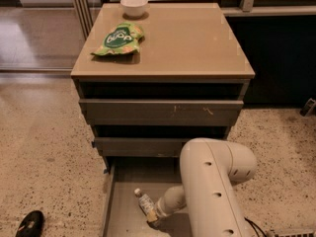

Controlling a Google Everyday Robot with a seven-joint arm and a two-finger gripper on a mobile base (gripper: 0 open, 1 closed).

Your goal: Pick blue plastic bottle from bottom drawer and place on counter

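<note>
Down in the bottom drawer, the claw meets the blue plastic bottle.

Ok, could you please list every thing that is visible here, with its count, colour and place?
blue plastic bottle: one, clear with white cap, lying in the bottom drawer.
bottom drawer: one, grey, pulled open, lowest in the cabinet.
counter: one, tan, top of the cabinet.
green snack bag: one, green, left side of the counter.
bowl: one, white, far edge of the counter.
upper drawers: two, grey, above the bottom drawer.
shoe-like object: one, black, floor at lower left.
floor: speckled beige, around the cabinet.
arm: one, white, over the bottom drawer.
tool: one, at the bottle's near end.
</note>
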